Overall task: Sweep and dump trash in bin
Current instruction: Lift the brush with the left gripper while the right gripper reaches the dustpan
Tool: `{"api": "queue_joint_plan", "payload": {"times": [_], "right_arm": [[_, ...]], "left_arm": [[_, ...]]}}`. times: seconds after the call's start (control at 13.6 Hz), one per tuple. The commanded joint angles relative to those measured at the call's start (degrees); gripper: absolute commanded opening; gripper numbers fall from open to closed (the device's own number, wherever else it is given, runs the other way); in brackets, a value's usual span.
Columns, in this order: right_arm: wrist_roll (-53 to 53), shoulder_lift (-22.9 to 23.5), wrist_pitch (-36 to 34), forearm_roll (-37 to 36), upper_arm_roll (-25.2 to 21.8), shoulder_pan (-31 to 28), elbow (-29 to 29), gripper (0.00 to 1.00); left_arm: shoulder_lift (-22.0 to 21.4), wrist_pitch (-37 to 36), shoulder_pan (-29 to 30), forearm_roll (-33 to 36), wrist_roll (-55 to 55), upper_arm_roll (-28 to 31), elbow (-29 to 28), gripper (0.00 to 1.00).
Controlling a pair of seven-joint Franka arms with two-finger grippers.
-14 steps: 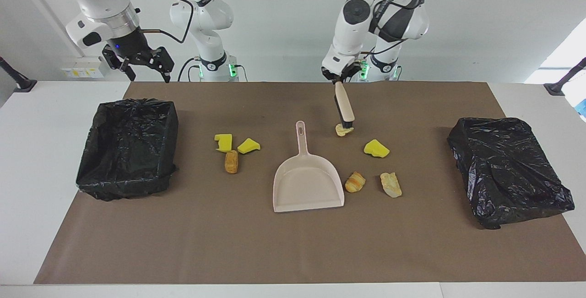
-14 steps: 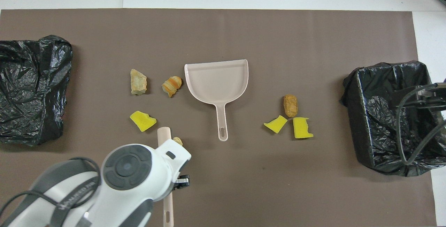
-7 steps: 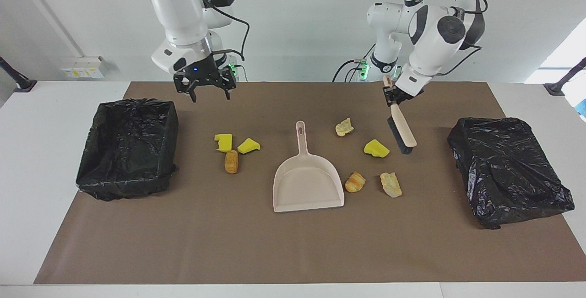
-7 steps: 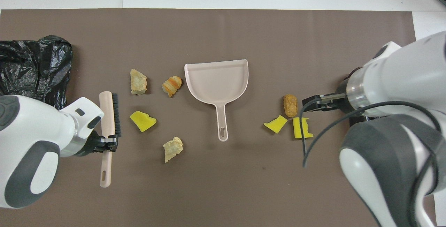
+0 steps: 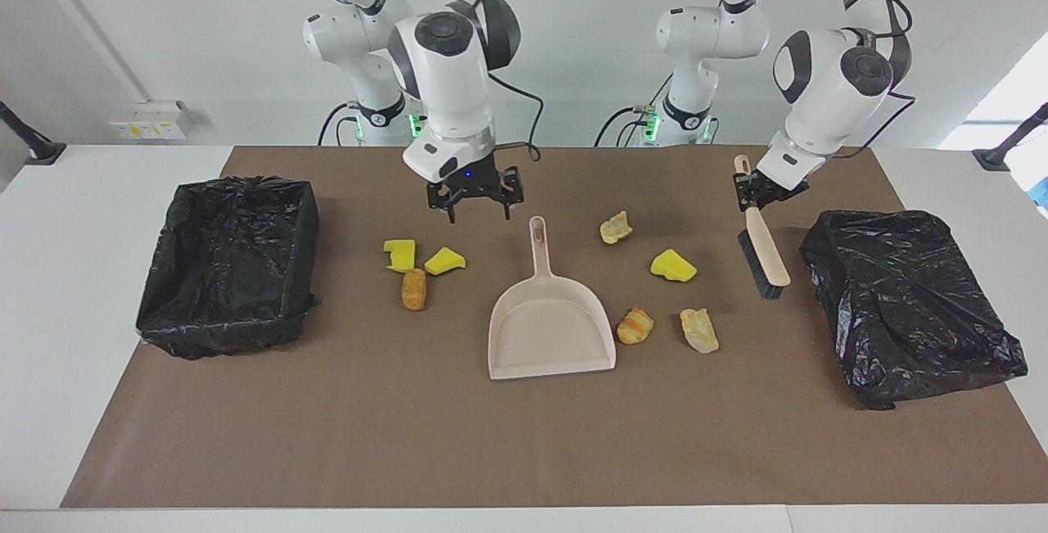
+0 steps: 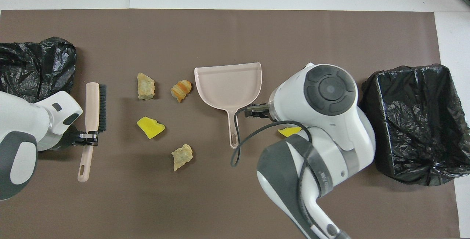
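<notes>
Several trash pieces lie on the brown mat around the beige dustpan [image 5: 550,328] [image 6: 227,84]. Toward the left arm's end are a pale lump [image 5: 616,228] [image 6: 181,156], a yellow chunk [image 5: 673,266] [image 6: 150,127], an orange lump [image 5: 635,326] [image 6: 180,89] and another pale lump [image 5: 698,330] [image 6: 145,86]. Toward the right arm's end lie two yellow chunks [image 5: 399,255] [image 5: 444,260] and a brown lump [image 5: 414,289]. My left gripper [image 5: 749,193] [image 6: 90,136] is shut on the brush [image 5: 765,259] [image 6: 93,103], over the mat beside the covered black bag. My right gripper [image 5: 477,212] [image 6: 253,109] hangs open and empty beside the dustpan's handle.
An open bin lined with a black bag [image 5: 229,263] [image 6: 415,121] stands at the right arm's end of the mat. A crumpled black bag [image 5: 909,304] [image 6: 33,70] covers a box at the left arm's end. In the overhead view my right arm hides most of the trash near the bin.
My left arm carried the brush from the pale lump near the dustpan handle out toward the left arm's end. My right arm swung from above the bin to beside the dustpan handle.
</notes>
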Motion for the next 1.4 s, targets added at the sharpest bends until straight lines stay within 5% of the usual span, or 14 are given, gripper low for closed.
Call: {"api": "queue_joint_plan", "payload": {"times": [0.0, 0.44, 0.73, 1.18, 1.32], "right_arm": [[5.2, 2.9, 7.0, 1.4, -0.4, 3.0, -2.1, 1.0], [7.4, 7.1, 17.3, 1.4, -0.4, 6.5, -7.9, 1.0], [6.7, 5.8, 16.1, 1.3, -0.4, 7.7, -10.1, 0.76], [6.2, 6.4, 15.8, 0.1, -0.4, 7.7, -8.0, 0.69], [4.6, 6.1, 15.7, -0.2, -0.4, 7.7, -8.2, 0.42]], "left_arm": [[4.2, 1.2, 1.3, 1.0, 0.6, -0.7, 3.0, 0.0], [6.4, 3.0, 1.7, 1.0, 0.7, -0.7, 3.3, 0.0], [6.4, 3.0, 2.2, 1.0, 0.8, -0.7, 3.3, 0.0], [6.4, 2.9, 2.1, 1.0, 0.8, -0.7, 3.2, 0.0], [6.4, 3.0, 2.2, 1.0, 0.9, -0.7, 3.2, 0.0]]}}
